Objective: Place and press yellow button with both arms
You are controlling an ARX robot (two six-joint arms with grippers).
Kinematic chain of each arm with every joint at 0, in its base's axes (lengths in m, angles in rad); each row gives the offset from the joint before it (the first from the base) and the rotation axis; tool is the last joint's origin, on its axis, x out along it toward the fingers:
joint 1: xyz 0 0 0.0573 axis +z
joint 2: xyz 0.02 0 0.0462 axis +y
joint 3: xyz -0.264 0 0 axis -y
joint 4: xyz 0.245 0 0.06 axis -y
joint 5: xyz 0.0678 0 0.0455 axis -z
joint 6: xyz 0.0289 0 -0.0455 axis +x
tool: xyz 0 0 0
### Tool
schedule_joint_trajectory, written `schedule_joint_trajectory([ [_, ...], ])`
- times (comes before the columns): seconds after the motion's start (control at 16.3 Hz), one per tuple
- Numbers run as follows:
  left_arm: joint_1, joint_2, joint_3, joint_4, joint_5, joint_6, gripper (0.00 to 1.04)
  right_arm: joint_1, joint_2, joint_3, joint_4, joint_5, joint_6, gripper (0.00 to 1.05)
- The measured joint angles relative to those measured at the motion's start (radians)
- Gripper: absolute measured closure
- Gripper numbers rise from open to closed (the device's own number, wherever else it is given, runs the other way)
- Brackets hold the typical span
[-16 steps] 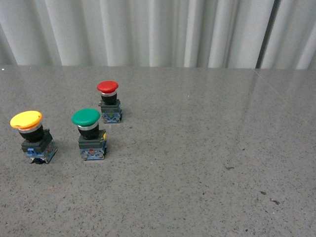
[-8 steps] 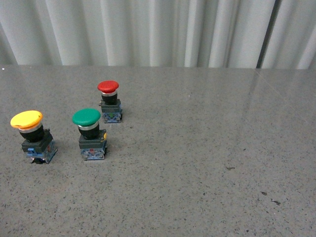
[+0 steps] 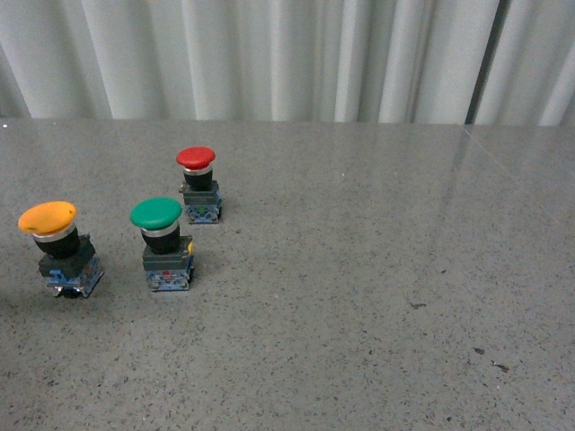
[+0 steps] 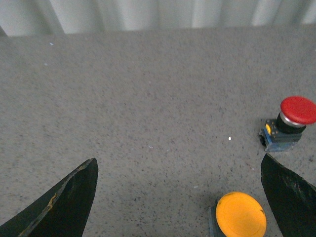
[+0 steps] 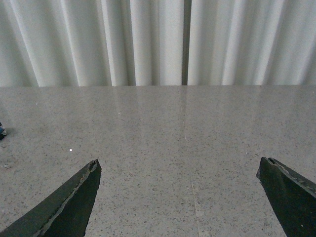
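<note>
The yellow button stands upright on the grey speckled table, at the left edge of the front view and a little below the middle. Its wide cap sits over a dark block base. Just to its right stands the green button, close by but not touching. The red button is further back, up and to the right of the green one, and apart from it. A pale pleated curtain fills the top of the frame behind the table. From the left wrist camera, the left gripper is spread wide. The yellow cap shows between its dark fingers, close to one of them, and nothing is gripped. The red button is beyond that same finger. The right gripper is spread just as wide over bare table, facing the curtain.
</note>
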Motion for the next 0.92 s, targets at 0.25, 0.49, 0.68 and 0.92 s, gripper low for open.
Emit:
schedule_joint_trajectory([
  [0.25, -0.037, 0.176, 0.01, 0.031, 0.061, -0.015, 0.07, 0.0, 0.0, 0.0, 0.0, 0.0, 0.0, 0.07],
  [0.49, -0.089, 0.206, 0.001, 0.055, 0.063, -0.021, 0.07, 0.0, 0.0, 0.0, 0.0, 0.0, 0.0, 0.07],
  [0.68, -0.094, 0.235, -0.015, 0.062, 0.06, -0.023, 0.07, 0.0, 0.0, 0.0, 0.0, 0.0, 0.0, 0.07],
  [0.92, -0.096, 0.236, -0.028, 0.079, 0.058, -0.026, 0.22, 0.0, 0.0, 0.0, 0.0, 0.0, 0.0, 0.07],
])
